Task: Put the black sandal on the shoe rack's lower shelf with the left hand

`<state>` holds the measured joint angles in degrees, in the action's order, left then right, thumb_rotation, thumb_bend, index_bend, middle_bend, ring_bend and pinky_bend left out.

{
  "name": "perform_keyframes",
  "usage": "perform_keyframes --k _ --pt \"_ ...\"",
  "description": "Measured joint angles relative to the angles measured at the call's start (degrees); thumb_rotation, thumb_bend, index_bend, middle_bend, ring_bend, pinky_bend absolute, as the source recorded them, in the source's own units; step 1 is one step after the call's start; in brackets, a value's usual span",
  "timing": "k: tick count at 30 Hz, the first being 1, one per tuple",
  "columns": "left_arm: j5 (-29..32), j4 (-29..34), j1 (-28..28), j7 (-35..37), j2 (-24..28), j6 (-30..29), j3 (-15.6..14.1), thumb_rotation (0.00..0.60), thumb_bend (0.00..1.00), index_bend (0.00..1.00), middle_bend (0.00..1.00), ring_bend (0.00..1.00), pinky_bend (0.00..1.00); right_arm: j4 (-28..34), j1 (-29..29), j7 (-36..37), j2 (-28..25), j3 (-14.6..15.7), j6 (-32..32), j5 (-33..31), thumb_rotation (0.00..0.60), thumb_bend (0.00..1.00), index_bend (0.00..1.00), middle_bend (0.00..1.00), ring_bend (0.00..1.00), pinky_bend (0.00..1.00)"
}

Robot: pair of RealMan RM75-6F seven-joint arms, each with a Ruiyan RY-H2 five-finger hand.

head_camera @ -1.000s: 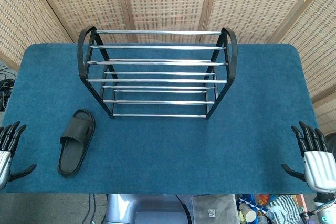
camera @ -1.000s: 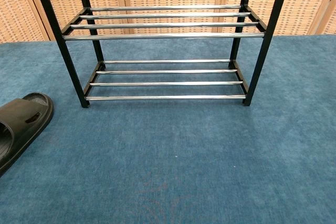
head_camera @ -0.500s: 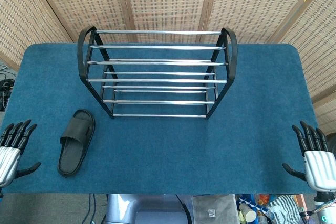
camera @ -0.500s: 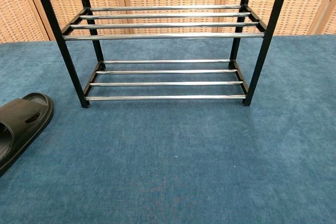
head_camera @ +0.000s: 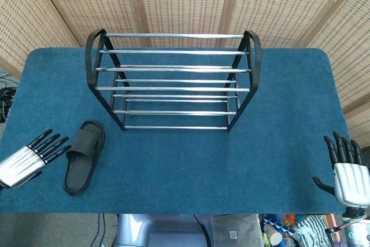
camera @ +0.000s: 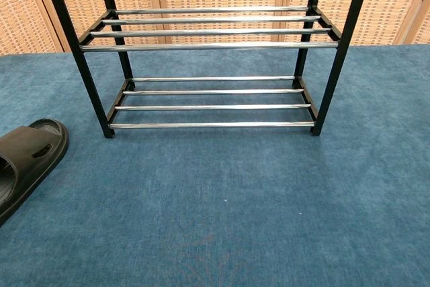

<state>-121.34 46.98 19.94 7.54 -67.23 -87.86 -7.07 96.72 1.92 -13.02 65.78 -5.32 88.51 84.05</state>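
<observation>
The black sandal (head_camera: 84, 155) lies flat on the blue table near the front left; its toe end also shows at the chest view's left edge, sandal (camera: 25, 165). My left hand (head_camera: 30, 155) hovers just left of it, fingers spread and pointing toward the sandal, holding nothing. The shoe rack (head_camera: 173, 82) with black frame and chrome bars stands at the table's back centre; its lower shelf (camera: 211, 102) is bare. My right hand (head_camera: 347, 172) stays at the front right corner, fingers spread, empty. Neither hand shows in the chest view.
Blue felt covers the table (head_camera: 231, 154). Woven wicker screens stand behind the rack. The rack's black side frame (camera: 87, 78) stands between the sandal and the lower shelf. Clutter lies on the floor below the table's front edge.
My left hand has swung in from the table's left edge toward the sandal and turned its fingers to point right. The sandal, rack and right hand are almost unmoved.
</observation>
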Motion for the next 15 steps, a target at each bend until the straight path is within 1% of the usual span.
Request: perform_keyframes --k 4,7,10,13,15 --pt "-4.5 -11.2 2.6 2.8 -4.7 -2.9 -3.2 0.600 0.10 0.00 0.00 0.00 0.00 -0.2 0.0 -0.4 0.3 -0.2 0.0 -0.4 0.600 0.00 0.00 0.00 0.00 0.00" --pt "-6.8 -18.3 3.9 3.5 -8.4 -5.2 -5.4 0.600 0.10 0.00 0.00 0.00 0.00 -0.3 0.0 -0.4 0.3 -0.1 0.0 -0.4 0.600 0.00 0.00 0.00 0.00 0.00" --pt "-8.6 -23.9 5.1 3.5 -12.1 -6.5 -7.9 0.600 0.10 0.00 0.00 0.00 0.00 -0.2 0.0 -0.3 0.3 0.0 -0.1 -0.4 0.600 0.00 0.00 0.00 0.00 0.00" --pt "-9.6 -27.0 6.6 3.5 -15.0 -6.9 -10.4 0.600 0.10 0.00 0.00 0.00 0.00 -0.2 0.0 -0.2 0.2 0.0 -0.1 -0.3 0.600 0.00 0.00 0.00 0.00 0.00" --pt "-10.0 -28.0 7.4 3.5 -16.0 -6.8 -11.4 0.600 0.10 0.00 0.00 0.00 0.00 -0.2 0.0 -0.1 0.2 0.0 -0.1 -0.4 0.600 0.00 0.00 0.00 0.00 0.00"
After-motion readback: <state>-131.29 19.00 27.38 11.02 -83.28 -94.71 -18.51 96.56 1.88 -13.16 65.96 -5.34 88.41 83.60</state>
